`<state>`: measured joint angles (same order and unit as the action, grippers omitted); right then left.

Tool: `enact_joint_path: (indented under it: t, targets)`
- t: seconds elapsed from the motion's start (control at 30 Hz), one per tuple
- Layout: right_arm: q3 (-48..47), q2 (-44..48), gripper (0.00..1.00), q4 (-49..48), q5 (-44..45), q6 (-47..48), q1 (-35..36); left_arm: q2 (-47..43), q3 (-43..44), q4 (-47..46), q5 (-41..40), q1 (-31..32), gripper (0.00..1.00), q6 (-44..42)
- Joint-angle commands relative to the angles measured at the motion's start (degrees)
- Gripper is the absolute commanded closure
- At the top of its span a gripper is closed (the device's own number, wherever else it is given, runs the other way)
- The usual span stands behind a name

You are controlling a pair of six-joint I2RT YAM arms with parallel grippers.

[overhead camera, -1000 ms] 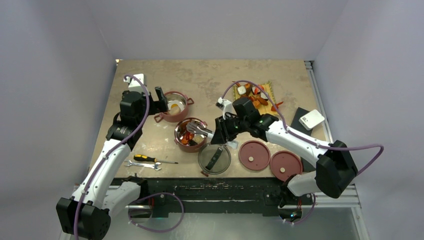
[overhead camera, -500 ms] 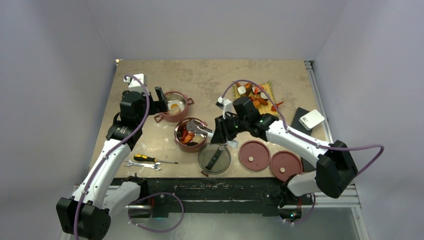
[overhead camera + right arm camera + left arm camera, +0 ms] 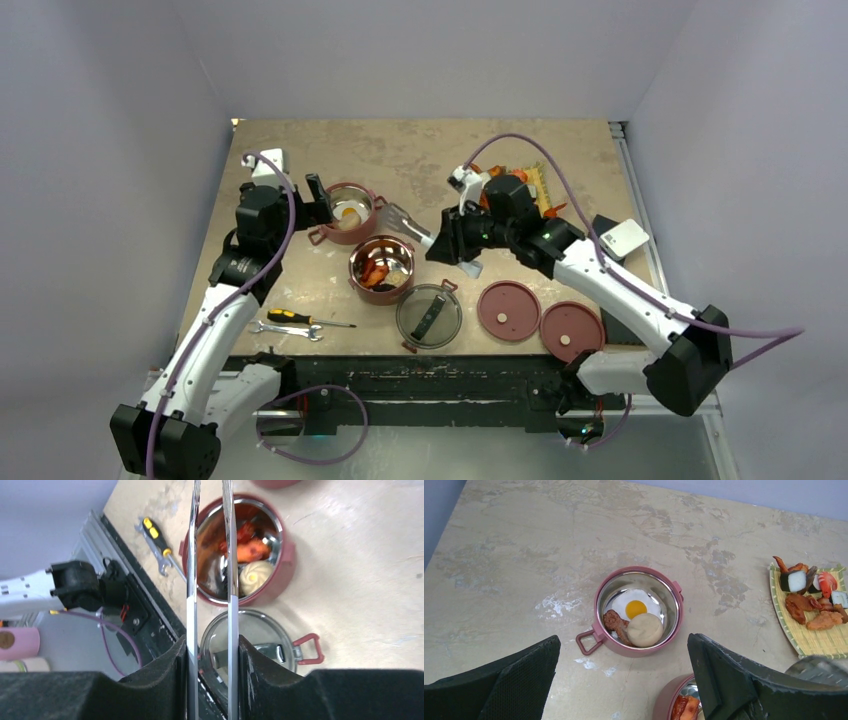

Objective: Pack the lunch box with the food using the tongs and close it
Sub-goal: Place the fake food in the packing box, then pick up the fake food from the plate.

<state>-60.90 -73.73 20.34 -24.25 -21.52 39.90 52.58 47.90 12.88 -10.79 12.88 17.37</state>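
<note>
Lunch box (image 3: 385,296) shown unstacked on the worktop (image 3: 430,150), with its two dusty-red bowls apart. The far bowl (image 3: 644,651) stands upright and holds a fried egg (image 3: 635,607), a beige bun (image 3: 645,629) and a brown chunk (image 3: 614,621), all touching. The near bowl (image 3: 287,555) stands just nearer the arm bases and holds red and orange chunks (image 3: 250,550) beside a second bun (image 3: 255,577). The dark see-through top lid (image 3: 429,316) lies flat, handle up, just right of the near bowl. Two red disc lids (image 3: 508,310) lie side by side to its right. More food (image 3: 811,597) rests on the yellow woven mat (image 3: 819,642) at the far right. The right gripper (image 3: 212,645) has its fingers (image 3: 150,680) closed narrowly on the tongs (image 3: 192,580), which point toward the left; in the top view their tips lie just right of the far bowl, by its handle, and whether they carry anything cannot be told. The left gripper (image 3: 322,203) hangs beside the far bowl with its fingers (image 3: 499,685) spread wide, holding nothing. A screwdriver (image 3: 300,319) and a wrench (image 3: 285,329) lie near the left arm's base.
</note>
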Motion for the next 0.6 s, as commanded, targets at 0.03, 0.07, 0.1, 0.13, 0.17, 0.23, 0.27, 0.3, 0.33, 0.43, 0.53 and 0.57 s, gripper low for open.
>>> enact_joint_path:
  t: [0.03, 0.07, 0.1, 0.13, 0.17, 0.23, 0.27, 0.3, 0.33, 0.43, 0.53, 0.57]
  targets:
    - [-4.4, 2.5, 0.63, 5.7, 5.1, -1.2, -7.9, -0.4, 0.0, -2.1, -0.3, 0.1, 0.01, 0.0]
    - [-4.1, 2.8, 0.63, 6.6, 5.5, -1.4, -10.5, -0.5, 0.1, -2.1, -0.3, 0.1, 0.01, 0.0]
    - [-3.8, 3.1, 0.61, 7.5, 6.3, -1.5, -12.9, -0.5, 0.0, -2.0, -0.2, 0.1, 0.01, 0.0]
    - [-3.8, 3.4, 0.61, 8.8, 8.0, -1.2, -15.3, -0.4, 0.1, -2.0, -0.2, 0.1, 0.01, 0.0]
    - [-3.8, 3.4, 0.61, 10.3, 10.0, -0.8, -17.2, -0.3, 0.1, -1.9, 0.0, 0.1, 0.01, 0.0]
    - [-3.7, 3.5, 0.6, 12.3, 13.6, -0.1, -21.0, -0.2, 0.2, -1.9, 0.2, 0.1, 0.01, 0.0]
    - [-3.3, 3.4, 0.59, 13.0, 14.8, 0.4, -23.1, -0.1, 0.2, -1.9, 0.3, 0.1, 0.01, 0.0]
    - [-2.9, 3.4, 0.59, 13.5, 16.1, 1.0, -25.1, 0.0, 0.2, -1.9, 0.5, 0.1, 0.01, -0.1]
    - [-2.5, 3.2, 0.59, 13.9, 17.7, 1.6, -27.0, 0.1, 0.3, -1.8, 0.8, 0.1, 0.01, -0.1]
    - [-0.9, 2.9, 0.58, 13.8, 22.0, 2.1, -31.0, 0.3, 0.4, -1.8, 1.2, 0.1, 0.01, 0.0]
    - [0.4, 2.2, 0.57, 13.2, 24.5, 1.9, -32.0, 0.4, 0.5, -1.8, 1.6, 0.1, 0.01, 0.0]
    - [0.8, 1.7, 0.57, 13.0, 25.5, 1.7, -32.2, 0.5, 0.5, -1.8, 1.7, 0.1, 0.01, 0.0]
